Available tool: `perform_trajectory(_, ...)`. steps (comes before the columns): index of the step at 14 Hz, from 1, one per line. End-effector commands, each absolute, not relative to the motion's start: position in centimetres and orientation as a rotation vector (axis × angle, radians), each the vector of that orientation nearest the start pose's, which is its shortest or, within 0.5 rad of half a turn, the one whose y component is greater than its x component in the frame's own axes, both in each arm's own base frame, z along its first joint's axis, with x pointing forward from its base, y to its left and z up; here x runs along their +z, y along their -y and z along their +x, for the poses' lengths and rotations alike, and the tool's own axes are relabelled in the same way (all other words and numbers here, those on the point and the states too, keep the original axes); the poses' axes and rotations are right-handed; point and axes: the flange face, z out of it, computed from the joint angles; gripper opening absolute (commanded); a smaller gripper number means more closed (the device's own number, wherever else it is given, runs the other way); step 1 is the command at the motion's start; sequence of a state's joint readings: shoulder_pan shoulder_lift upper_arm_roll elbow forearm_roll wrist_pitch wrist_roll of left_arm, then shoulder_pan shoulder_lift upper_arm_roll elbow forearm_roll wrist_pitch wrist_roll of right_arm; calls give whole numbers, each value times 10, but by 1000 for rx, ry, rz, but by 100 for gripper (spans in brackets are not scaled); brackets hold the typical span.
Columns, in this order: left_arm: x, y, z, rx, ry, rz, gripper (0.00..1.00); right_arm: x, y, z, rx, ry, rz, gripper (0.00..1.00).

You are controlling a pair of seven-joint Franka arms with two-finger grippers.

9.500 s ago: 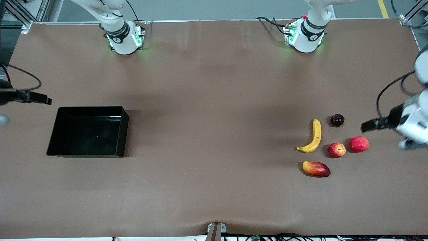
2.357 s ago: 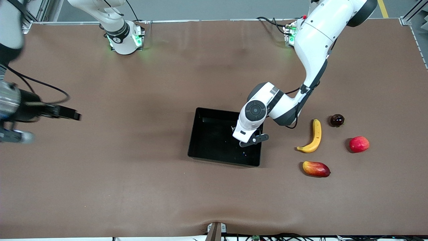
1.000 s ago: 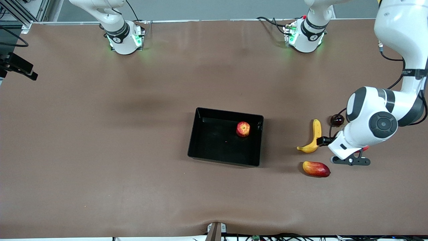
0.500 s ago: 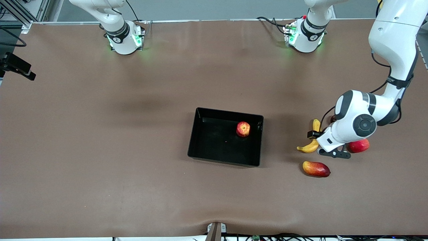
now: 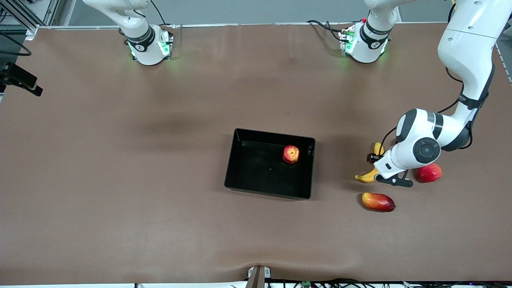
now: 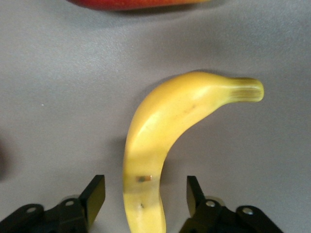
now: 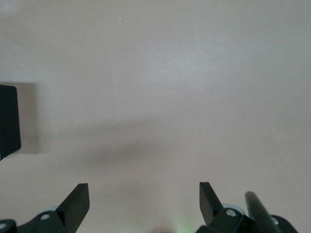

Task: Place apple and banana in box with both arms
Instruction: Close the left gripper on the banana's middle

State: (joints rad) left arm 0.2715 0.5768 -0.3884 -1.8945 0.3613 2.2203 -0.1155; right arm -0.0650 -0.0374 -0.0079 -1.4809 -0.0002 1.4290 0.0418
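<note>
The apple [image 5: 291, 154] lies in the black box [image 5: 268, 192] at mid-table, close to the wall toward the left arm's end. The banana [image 5: 364, 177] lies on the table toward the left arm's end, partly hidden by my left gripper [image 5: 379, 165]. In the left wrist view the left gripper [image 6: 145, 185] is open, low over the banana [image 6: 160, 121], with one finger on each side of it and not touching. My right gripper [image 5: 22, 82] waits open [image 7: 143, 191] over bare table at the right arm's end; a corner of the box [image 7: 8, 121] shows in its view.
A red-and-yellow mango-like fruit [image 5: 378, 201] lies nearer to the front camera than the banana and shows in the left wrist view [image 6: 136, 4]. A plain red fruit [image 5: 430, 172] lies beside the left gripper, toward the left arm's table end.
My left gripper has moved from beside the plain red fruit to over the banana and come lower, its fingers now either side of it. The apple is now in the box, the box has moved to mid-table and the right gripper has come higher.
</note>
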Motion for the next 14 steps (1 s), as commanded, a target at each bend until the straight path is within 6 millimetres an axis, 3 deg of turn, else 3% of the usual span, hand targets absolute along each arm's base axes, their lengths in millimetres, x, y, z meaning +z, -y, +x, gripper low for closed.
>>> perform_trajectory(1, 193, 54, 605, 267, -370, -3017, 42, 680, 41, 524, 10, -174, -3146, 100)
perform_trajectory(3, 194, 56, 606, 265, -373, -3016, 17, 679, 41, 524, 12, -174, -3146, 100)
perform_trajectory(5, 207, 61, 611, 237, -383, -3009, 0, 679, 41, 525, 12, -175, -3144, 100)
perform_trajectory(8, 263, 85, 617, 184, -413, -2997, 0, 678, 44, 525, 15, -185, -3143, 100)
perform_trajectory(11, 358, 120, 623, 184, -304, -3020, 0, 678, 45, 525, 15, -188, -3143, 100)
perform_trajectory(12, 383, 130, 627, 179, -278, -3023, 0, 678, 45, 525, 15, -188, -3143, 100)
perform_trajectory(14, 422, 167, 629, 172, -236, -3076, 0, 678, 46, 525, 15, -190, -3143, 100)
